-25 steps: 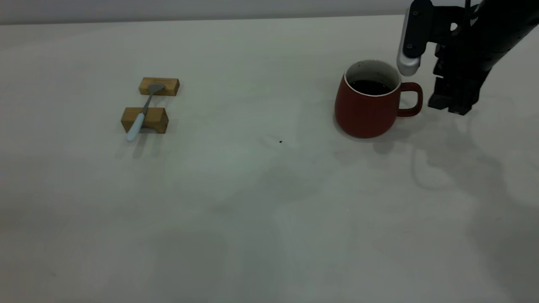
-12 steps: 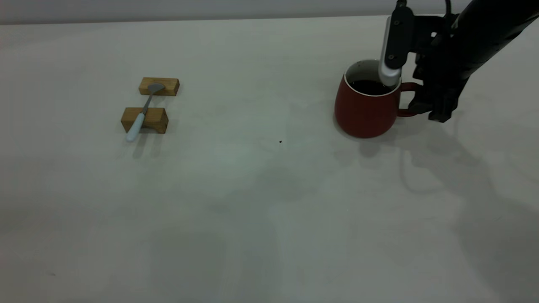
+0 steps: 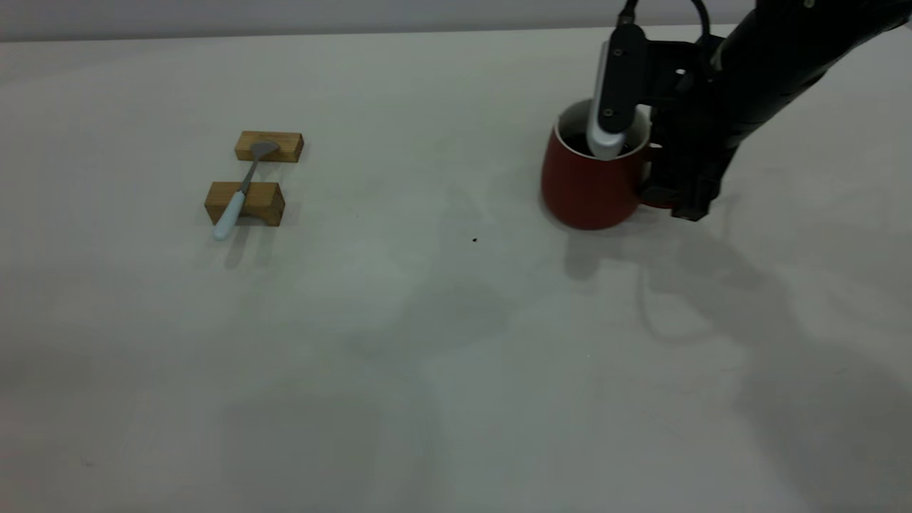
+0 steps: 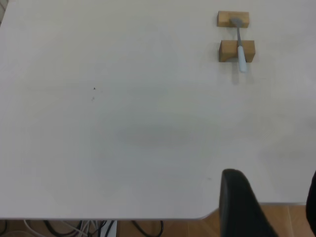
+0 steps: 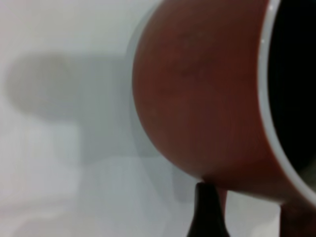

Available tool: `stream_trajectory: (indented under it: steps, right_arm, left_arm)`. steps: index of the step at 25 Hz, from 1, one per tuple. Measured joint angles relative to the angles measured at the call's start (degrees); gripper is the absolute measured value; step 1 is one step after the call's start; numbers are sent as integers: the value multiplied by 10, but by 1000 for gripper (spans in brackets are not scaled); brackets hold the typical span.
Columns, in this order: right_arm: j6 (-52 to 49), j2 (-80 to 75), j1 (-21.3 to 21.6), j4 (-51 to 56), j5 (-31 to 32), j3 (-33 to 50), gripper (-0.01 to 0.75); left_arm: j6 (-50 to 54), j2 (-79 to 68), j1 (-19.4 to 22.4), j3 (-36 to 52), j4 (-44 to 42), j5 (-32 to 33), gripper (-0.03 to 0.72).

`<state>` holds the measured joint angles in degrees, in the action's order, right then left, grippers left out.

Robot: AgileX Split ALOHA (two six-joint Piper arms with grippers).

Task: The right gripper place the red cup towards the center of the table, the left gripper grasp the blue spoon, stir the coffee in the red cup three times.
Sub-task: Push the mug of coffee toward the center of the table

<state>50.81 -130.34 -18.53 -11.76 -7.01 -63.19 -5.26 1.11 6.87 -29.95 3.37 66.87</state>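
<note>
The red cup (image 3: 588, 187) stands right of the table's (image 3: 427, 320) middle, with dark coffee (image 3: 574, 143) showing under its white rim. My right gripper (image 3: 646, 179) is open and straddles the cup's handle. Its silver-edged wrist camera hangs over the opening. In the right wrist view the dark fingertip (image 5: 205, 210) touches the cup's (image 5: 197, 89) outer wall beside the handle. The blue spoon (image 3: 239, 191) lies across two blocks at the left. My left gripper (image 4: 274, 202) hovers open at the table's edge, far from the spoon (image 4: 240, 49).
Two tan wooden blocks (image 3: 269, 145) (image 3: 246, 202) carry the spoon. A tiny dark speck (image 3: 474, 240) lies on the table near the middle. Cables and wooden floor (image 4: 163, 228) show beyond the table's edge in the left wrist view.
My right gripper has swung left and down onto the cup, its wrist camera over the opening. The cup has slid a little to the left. Spoon and blocks are unmoved.
</note>
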Motion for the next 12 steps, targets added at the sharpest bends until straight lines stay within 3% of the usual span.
stream_trajectory:
  steps: [12]
  right_arm:
    - [-34,-15,-64,1,-87,0,582]
  left_arm:
    - [0,0,0,0,0,0,406]
